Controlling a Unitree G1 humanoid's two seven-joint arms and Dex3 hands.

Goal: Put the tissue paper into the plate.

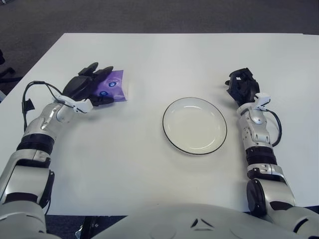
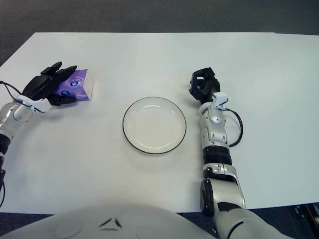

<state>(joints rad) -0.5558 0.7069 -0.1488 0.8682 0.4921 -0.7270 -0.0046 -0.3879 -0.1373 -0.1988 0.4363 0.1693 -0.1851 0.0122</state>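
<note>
A white table (image 1: 149, 169) fills most of the scene, with dark carpet (image 1: 149, 15) beyond its far edge; the robot's grey body (image 1: 164, 224) shows along the near edge.

The left arm (image 1: 35, 144) runs from the near left corner toward the far left; the right arm (image 1: 259, 154) runs up the right side, roughly parallel to the table's right edge, with a black cable (image 1: 275, 130) looping beside its forearm.

A round white plate (image 1: 194, 125) with a thin dark rim lies flat on the table, a little right of centre; it holds nothing; it sits just left of the right forearm and apart from it.

The left hand (image 1: 88, 84) is at the far left of the table, laid over the tissue pack; its dark fingers (image 1: 94, 69) reach across the pack's left part and top, with one finger under the near edge; whether they are clamped on the pack or only resting against it cannot be told.

The right hand (image 1: 242, 85) shows beyond the plate's far right side, idle; its fingers are curled together and hold nothing.

The tissue pack (image 1: 115, 84), a small purple packet with dark blue round marks, lies on the table at far left, well apart from the plate, partly covered by the left hand; its right part is exposed.
</note>
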